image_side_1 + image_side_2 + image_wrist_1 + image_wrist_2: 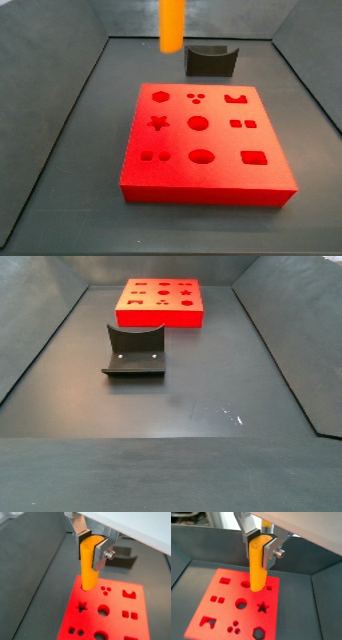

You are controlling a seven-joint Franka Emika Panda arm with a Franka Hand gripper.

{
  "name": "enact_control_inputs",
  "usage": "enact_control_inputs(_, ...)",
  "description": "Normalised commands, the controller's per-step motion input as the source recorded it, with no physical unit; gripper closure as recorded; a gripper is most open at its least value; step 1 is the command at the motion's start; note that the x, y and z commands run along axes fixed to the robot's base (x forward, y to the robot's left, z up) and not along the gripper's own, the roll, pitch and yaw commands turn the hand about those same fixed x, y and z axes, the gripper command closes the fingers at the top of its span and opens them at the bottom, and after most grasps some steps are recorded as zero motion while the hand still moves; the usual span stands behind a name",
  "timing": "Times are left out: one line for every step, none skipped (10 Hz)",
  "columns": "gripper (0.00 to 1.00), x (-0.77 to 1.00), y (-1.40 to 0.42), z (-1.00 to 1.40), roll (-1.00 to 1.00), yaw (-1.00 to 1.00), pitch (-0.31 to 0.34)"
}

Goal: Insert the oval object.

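Even, bright overhead light. The red block (207, 140) glows saturated, nearly overexposed. Faint specular specks mark the dark surface (234, 416). The end effector (89, 541), in close-up above the block, looks slightly soft. Shadows are weak.

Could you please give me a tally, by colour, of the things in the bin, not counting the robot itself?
Orange-yellow: 1, the oval peg, held upright in the gripper above the block.
Red: 1, the block with shaped holes.
Dark grey: 1, the notched holder.
Total: 3.
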Motion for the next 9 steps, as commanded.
enact_control_inputs(1.00, 0.34, -0.14, -0.12, -0.04, -0.65, 0.087)
enact_control_inputs(1.00, 0.37, -0.14, -0.12, -0.04, -0.63, 0.079)
enact_control_inputs(1.00, 0.34, -0.13, -0.13, -0.04, -0.68, 0.057)
enact_control_inputs(1.00, 0.23, -0.11, -0.17, -0.03, -0.79, 0.046)
enact_control_inputs(1.00, 0.11, -0.15, -0.16, -0.01, -0.90, 0.011)
enact_control_inputs(1.00, 0.03, -0.17, -0.18, 0.00, -0.95, 0.000)
enact_control_inputs(1.00, 0.00, -0.13, -0.23, 0.00, -1.00, 0.000)
enact_control_inputs(1.00, 0.00, -0.10, -0.26, 0.01, -1.00, 0.000)
enact_control_inputs(1.00, 0.00, -0.09, -0.27, 0.01, -1.00, 0.000)
